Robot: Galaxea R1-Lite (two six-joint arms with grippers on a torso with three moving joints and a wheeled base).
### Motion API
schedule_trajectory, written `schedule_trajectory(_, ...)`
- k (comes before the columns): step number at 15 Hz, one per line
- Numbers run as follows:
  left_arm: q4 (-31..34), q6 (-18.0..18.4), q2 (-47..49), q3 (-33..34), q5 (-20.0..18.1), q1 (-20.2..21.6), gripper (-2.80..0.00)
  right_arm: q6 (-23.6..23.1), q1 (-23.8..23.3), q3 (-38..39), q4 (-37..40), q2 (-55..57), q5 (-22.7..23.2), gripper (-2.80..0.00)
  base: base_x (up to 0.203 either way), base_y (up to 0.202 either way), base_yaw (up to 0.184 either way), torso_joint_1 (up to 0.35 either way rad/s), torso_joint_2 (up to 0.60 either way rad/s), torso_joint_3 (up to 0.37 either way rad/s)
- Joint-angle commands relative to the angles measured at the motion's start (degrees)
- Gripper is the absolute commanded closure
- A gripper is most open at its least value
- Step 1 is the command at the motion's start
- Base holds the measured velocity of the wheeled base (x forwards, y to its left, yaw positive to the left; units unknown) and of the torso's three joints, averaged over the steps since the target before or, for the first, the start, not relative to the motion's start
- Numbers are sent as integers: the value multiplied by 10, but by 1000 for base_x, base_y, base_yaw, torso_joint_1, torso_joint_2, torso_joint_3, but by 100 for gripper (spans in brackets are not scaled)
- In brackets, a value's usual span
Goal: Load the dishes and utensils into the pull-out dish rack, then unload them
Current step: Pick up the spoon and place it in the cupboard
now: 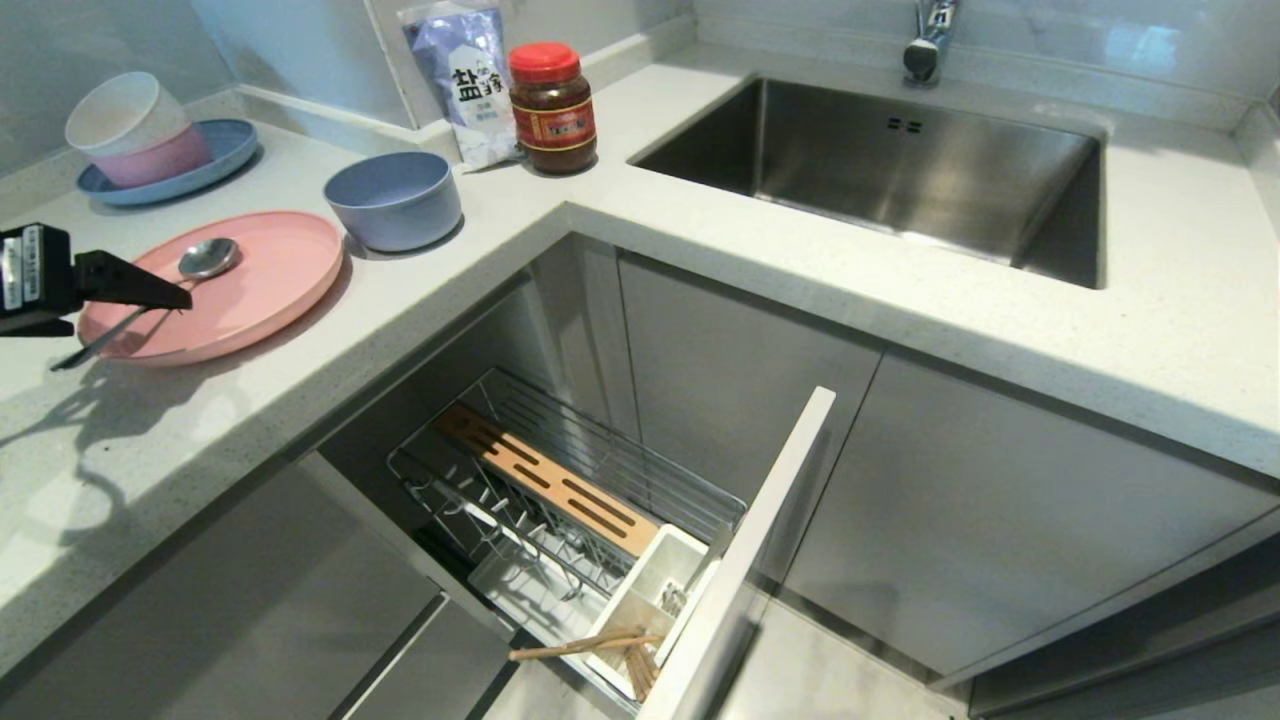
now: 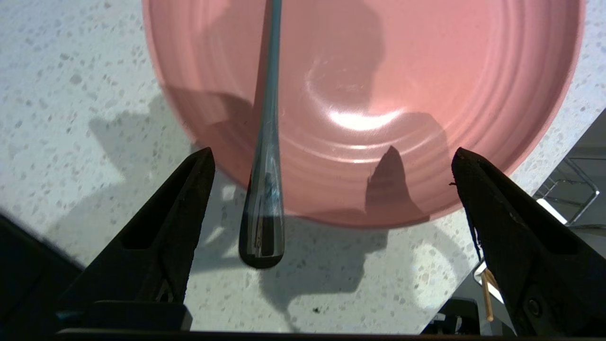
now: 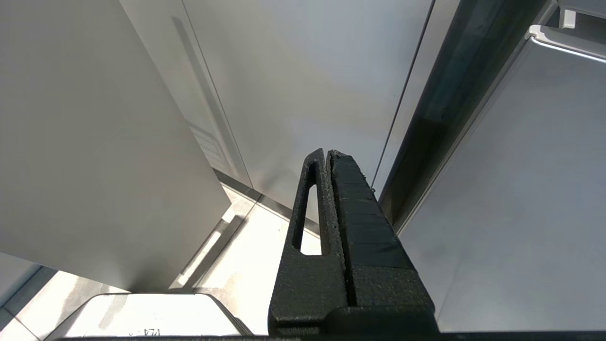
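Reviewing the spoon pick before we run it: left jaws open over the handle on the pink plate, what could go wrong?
1. The spoon handle sits off-centre in the left gripper; closing may push it sideways.
2. Its bowl rests on the pink plate, so a drag could shift the plate.

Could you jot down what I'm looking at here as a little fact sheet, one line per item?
pink plate: on counter
spoon: lying on the plate, handle past its rim
blue-grey bowl: on counter beside plate
chopsticks: in the white cup
dish rack: pulled out, no dishes
left gripper: open, above spoon handle
right gripper: shut, parked by cabinets
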Motion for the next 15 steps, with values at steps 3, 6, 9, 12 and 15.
schedule_trajectory(3,-30,-1,26,3,-1,-4,-280,0,0,1,-1,-2,0,0,0,0,0,0,0,0)
schedule_trajectory(6,-32,-2,31,1,0,-4,-280,0,1,1,0,-2,0,0,0,0,0,0,0,0)
schedule_trajectory(9,-32,-2,31,3,0,-6,-280,0,0,1,-1,-2,0,0,0,0,0,0,0,0)
schedule_trajectory(12,-32,-2,31,3,0,-6,-280,0,1,1,-1,-2,0,0,0,0,0,0,0,0)
schedule_trajectory(15,-32,-1,31,5,0,-6,-280,0,1,1,0,-2,0,0,0,0,0,0,0,0)
